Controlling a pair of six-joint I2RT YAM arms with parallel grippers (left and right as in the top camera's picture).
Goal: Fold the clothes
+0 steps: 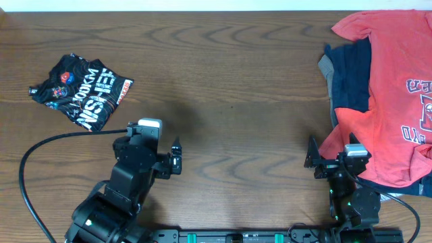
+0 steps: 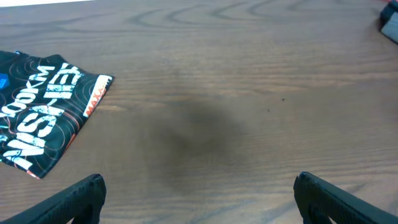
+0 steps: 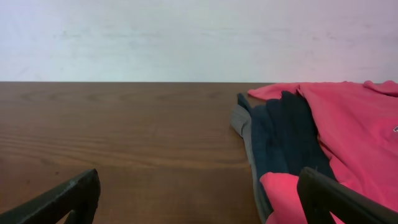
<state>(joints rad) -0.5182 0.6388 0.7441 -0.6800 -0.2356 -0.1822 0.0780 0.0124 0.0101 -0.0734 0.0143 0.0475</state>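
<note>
The black sports T-shirt (image 1: 81,90) with white lettering and orange marks lies folded into a small packet at the table's left. It also shows at the left of the left wrist view (image 2: 40,115). My left gripper (image 1: 177,160) is open and empty, right of and nearer than the shirt; its fingertips (image 2: 198,193) frame bare wood. My right gripper (image 1: 312,159) is open and empty, its fingertips (image 3: 198,196) spread over the table beside the pile's edge.
A pile of clothes sits at the table's right: a red T-shirt with letter print (image 1: 388,81) (image 3: 348,124) over a navy garment (image 1: 351,74) (image 3: 286,134) with a grey edge. The brown wooden table (image 1: 236,88) spans the view. A black cable (image 1: 30,162) loops at front left.
</note>
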